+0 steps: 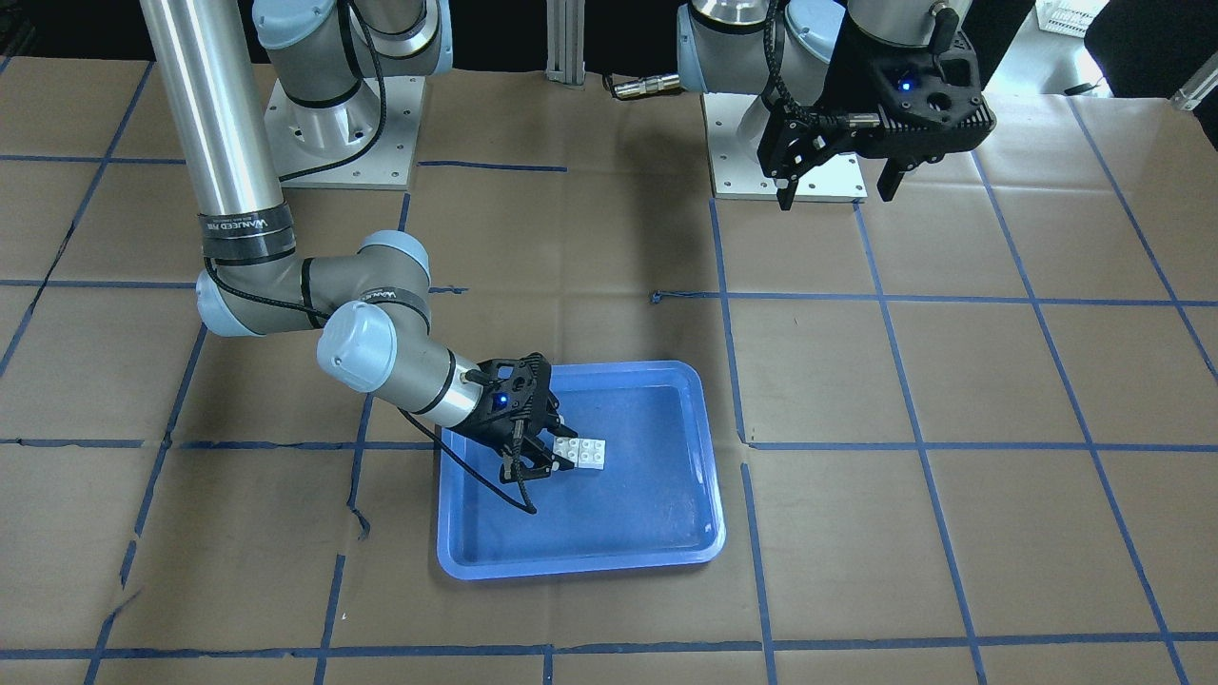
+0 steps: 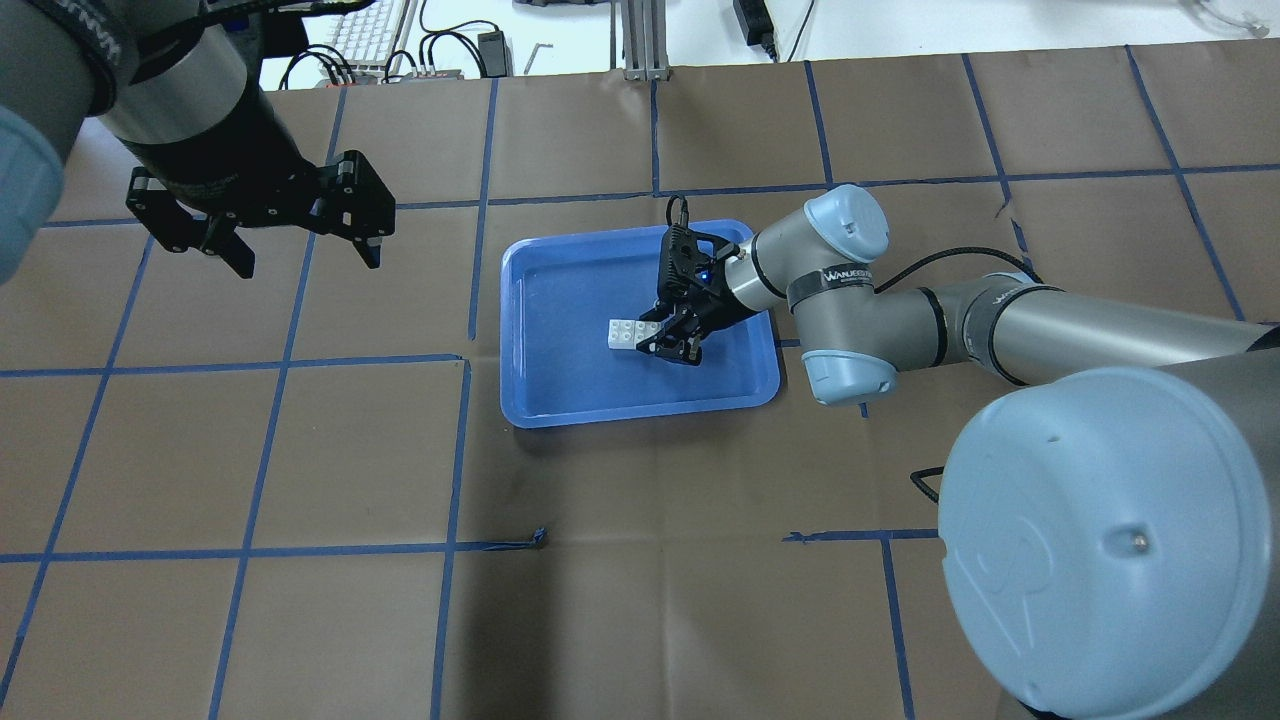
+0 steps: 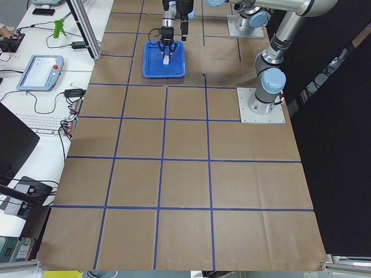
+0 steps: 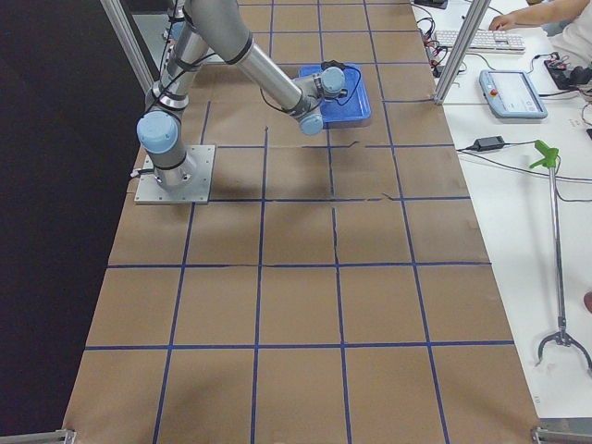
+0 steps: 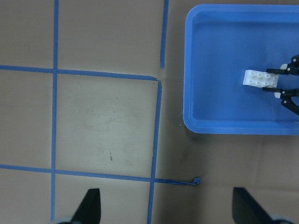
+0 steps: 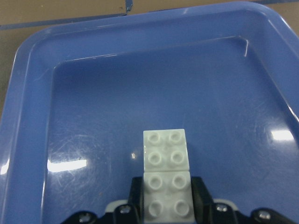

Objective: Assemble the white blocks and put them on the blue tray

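Observation:
Two white blocks (image 1: 582, 451) are joined side by side as one piece on the floor of the blue tray (image 1: 647, 514), near its middle. My right gripper (image 1: 557, 449) reaches into the tray and is opening around the near block. In the right wrist view the black pads (image 6: 137, 196) are at both sides of the near block (image 6: 167, 200), and the far block sticks out ahead. The blocks (image 2: 628, 333) and right gripper (image 2: 655, 337) also show in the overhead view. My left gripper (image 2: 300, 255) is open and empty, hovering high over bare table away from the tray (image 2: 560, 390).
The table is brown paper with a grid of blue tape lines (image 2: 460, 450). The arm base plates (image 1: 343, 133) stand at the robot's edge. The left wrist view shows the tray (image 5: 210, 107) at its upper right. A keyboard and cables (image 2: 370, 30) lie beyond the far edge.

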